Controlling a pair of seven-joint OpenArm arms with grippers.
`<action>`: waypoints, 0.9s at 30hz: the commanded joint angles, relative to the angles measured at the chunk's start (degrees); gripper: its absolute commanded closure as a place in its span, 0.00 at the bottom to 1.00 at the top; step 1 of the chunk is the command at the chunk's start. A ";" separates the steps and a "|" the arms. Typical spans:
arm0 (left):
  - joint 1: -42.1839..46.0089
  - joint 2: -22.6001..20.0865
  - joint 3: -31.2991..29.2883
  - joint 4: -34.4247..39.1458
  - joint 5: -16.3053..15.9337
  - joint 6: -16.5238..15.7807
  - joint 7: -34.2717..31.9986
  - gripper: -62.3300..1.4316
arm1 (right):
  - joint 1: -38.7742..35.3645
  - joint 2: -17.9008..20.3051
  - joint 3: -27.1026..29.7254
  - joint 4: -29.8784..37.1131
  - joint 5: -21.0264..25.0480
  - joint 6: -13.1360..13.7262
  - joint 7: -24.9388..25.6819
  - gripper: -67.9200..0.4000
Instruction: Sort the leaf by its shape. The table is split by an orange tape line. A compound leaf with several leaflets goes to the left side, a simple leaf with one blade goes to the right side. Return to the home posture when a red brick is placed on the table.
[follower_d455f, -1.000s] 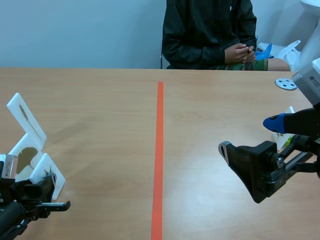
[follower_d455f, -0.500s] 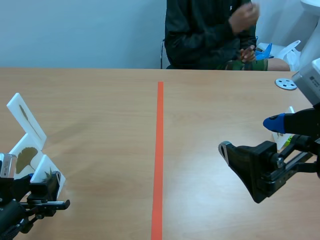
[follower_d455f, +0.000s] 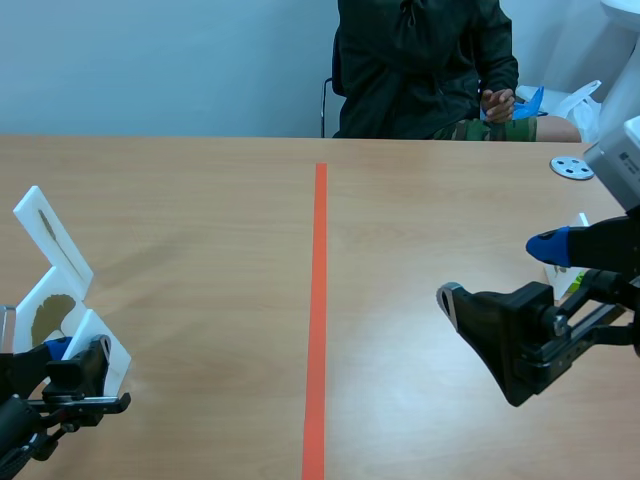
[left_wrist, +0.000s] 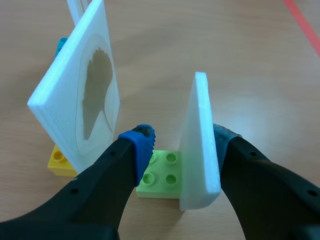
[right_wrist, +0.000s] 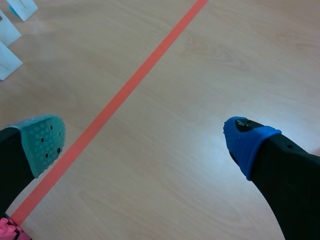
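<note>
A robotics lab or test room: a wooden table (follower_d455f: 200, 230) marked with an orange tape line (follower_d455f: 318, 300), plain pale wall (follower_d455f: 150, 60), seated person (follower_d455f: 420, 65) watching.

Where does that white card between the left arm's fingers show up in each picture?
Scene view: low left, the nearest white card, at the left gripper.
Left wrist view: upright on a green brick, between its open fingers.
Right wrist view: small white cards across the tape; which one, unclear.
Shared landmark: the orange tape line.
</note>
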 joint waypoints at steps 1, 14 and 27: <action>-0.04 0.11 -0.26 2.51 -0.42 -0.28 -1.66 0.59 | 0.52 0.61 0.52 0.74 0.63 0.00 0.83 0.00; 4.59 0.11 -0.26 14.60 -0.44 -0.48 -1.55 0.57 | 0.52 0.61 0.52 0.74 0.63 0.00 0.83 0.00; 12.68 -3.80 -0.24 35.80 -0.46 -18.53 5.55 0.14 | 0.52 0.76 0.52 0.74 0.44 -0.02 0.83 0.00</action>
